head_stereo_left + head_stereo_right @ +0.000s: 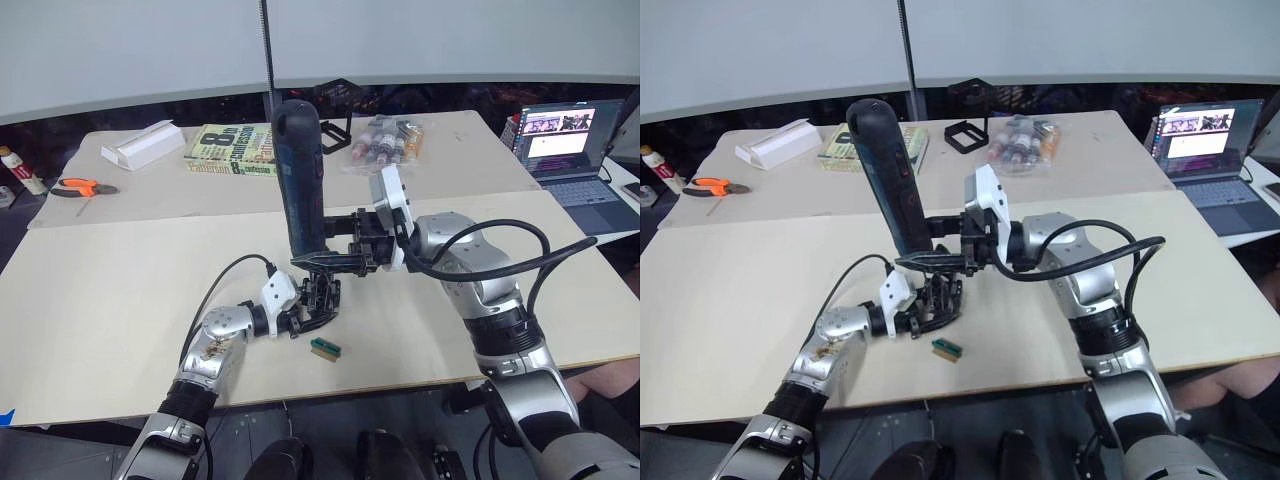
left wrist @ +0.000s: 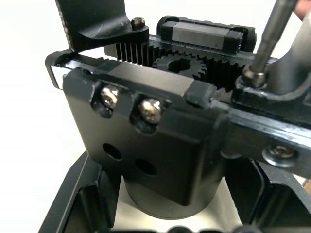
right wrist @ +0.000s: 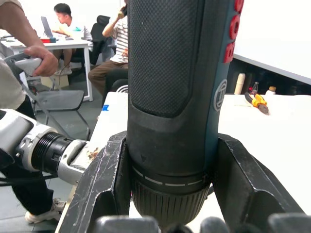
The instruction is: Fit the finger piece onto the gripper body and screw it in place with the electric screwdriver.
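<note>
My left gripper [image 1: 306, 306] is shut on the gripper body [image 1: 320, 296], a chunky black block held just above the near table. In the left wrist view the gripper body [image 2: 146, 145] shows its rack, gear and screws between my left fingers [image 2: 80, 204]. My right gripper [image 1: 318, 262] is shut on the electric screwdriver [image 1: 299, 170], which stands upright over the body. Its metal bit [image 2: 273, 34] rests on a screw in a black part that looks like the finger piece [image 2: 286, 94], seated on the body's edge. The right wrist view has the screwdriver [image 3: 175, 97] clamped between my right fingers [image 3: 99, 189].
A tiny green block [image 1: 326, 348] lies just in front of the gripper body. On the far table sit orange pliers [image 1: 78, 186], a white box [image 1: 143, 143], a book [image 1: 232, 150], a bag of bottles [image 1: 388, 138] and a laptop [image 1: 565, 135]. People sit at a desk [image 3: 63, 29].
</note>
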`<state>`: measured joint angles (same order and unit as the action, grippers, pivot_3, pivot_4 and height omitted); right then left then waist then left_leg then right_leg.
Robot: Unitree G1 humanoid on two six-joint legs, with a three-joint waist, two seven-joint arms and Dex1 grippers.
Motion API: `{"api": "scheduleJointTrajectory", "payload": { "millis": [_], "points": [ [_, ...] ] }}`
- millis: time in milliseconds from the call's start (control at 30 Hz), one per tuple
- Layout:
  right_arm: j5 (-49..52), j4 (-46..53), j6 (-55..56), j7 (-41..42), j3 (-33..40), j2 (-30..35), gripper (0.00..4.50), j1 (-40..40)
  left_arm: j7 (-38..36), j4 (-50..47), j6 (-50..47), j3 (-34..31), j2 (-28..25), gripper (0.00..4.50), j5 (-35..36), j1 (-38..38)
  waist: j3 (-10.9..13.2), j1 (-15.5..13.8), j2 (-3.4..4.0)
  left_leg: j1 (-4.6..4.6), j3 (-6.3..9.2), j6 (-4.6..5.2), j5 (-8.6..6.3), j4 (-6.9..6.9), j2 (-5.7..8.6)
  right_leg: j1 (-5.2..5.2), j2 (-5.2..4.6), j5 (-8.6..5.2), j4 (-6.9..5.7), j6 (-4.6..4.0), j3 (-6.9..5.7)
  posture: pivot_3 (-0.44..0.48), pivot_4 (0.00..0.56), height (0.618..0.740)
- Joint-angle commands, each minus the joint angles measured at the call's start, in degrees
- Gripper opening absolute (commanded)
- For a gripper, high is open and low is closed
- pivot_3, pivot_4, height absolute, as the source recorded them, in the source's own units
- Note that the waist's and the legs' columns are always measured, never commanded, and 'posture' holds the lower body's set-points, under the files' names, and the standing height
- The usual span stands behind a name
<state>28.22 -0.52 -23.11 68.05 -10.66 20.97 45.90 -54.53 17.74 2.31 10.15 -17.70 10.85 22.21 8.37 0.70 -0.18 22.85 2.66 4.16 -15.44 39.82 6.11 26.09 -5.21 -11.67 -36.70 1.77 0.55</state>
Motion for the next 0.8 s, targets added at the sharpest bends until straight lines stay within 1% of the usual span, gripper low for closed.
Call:
{"api": "scheduleJointTrajectory", "payload": {
  "millis": [33,300,467,567,800],
  "points": [
    [-1.3,-0.2,-2.0,0.1,-0.9,1.4,1.93,-0.3,-0.9,-1.5,0.3,-0.5,-0.2,2.46,1.0,-0.5,0.0,0.0,0.0,0.0,0.0,0.0,0.0,0.0,0.0,0.0,0.0,0.0,0.0,0.0,0.0,0.0,0.15,0.74],
    [0.0,2.1,-1.9,-0.1,0.3,0.9,1.93,1.0,-0.8,-1.4,0.5,-0.5,-0.1,2.46,0.9,-0.7,0.0,0.0,0.0,0.02,0.0,0.0,0.0,0.0,0.0,0.02,0.0,0.0,0.0,0.0,0.01,0.0,0.15,0.74],
    [5.3,5.1,1.3,0.1,5.1,-2.0,1.93,2.7,-0.6,-1.3,0.5,-0.2,0.0,2.46,0.6,-0.9,0.0,0.0,0.0,0.13,-0.01,0.0,0.0,0.01,0.01,0.1,0.0,0.0,0.0,0.0,0.02,0.0,0.15,0.74],
    [7.6,6.4,1.2,1.1,6.9,-2.0,1.93,3.2,-0.7,-1.4,0.4,-0.1,-0.2,2.46,0.4,-1.2,0.0,-0.1,-0.01,0.31,0.03,0.0,0.01,0.06,0.01,0.18,0.0,0.0,-0.02,0.0,-0.03,0.0,0.15,0.74],
    [8.2,5.2,2.1,2.3,8.8,-1.4,1.93,4.5,-0.6,-1.9,-0.1,-0.3,-0.7,2.46,0.2,-2.1,0.0,0.0,-0.01,0.33,0.02,0.01,0.01,0.07,0.03,0.19,-0.01,0.0,-0.01,0.0,-0.03,0.0,0.15,0.74]
  ]
}}
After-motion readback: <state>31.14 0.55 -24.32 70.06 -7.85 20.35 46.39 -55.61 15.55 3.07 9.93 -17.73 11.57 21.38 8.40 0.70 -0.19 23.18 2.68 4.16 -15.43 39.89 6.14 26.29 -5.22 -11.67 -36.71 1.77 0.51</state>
